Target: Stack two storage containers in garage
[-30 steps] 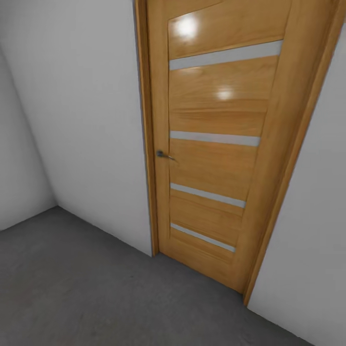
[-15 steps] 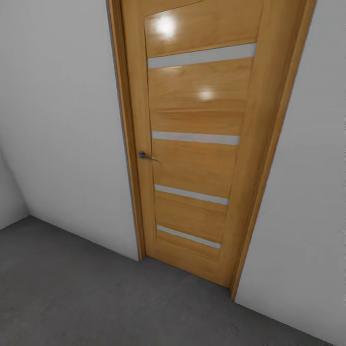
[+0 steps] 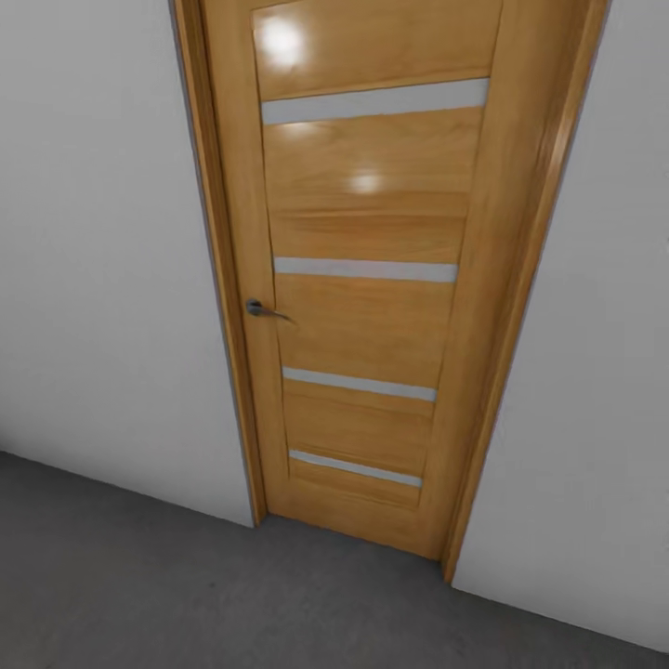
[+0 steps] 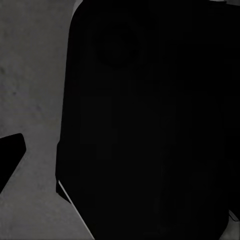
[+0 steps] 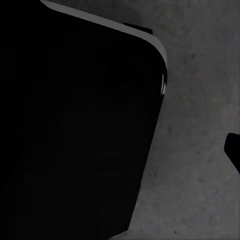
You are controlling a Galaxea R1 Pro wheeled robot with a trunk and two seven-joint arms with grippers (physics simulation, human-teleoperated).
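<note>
Head view faces a closed wooden door (image 3: 362, 279) above grey concrete floor (image 3: 139, 595) (robot apparently mid-transit, containers to fetch next); jaws' state cannot be told.

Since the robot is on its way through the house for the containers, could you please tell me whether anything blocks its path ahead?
Yes: a closed wooden door with a metal handle stands directly ahead, set in a grey-white wall, above the grey concrete floor. No container is in view here.
</note>
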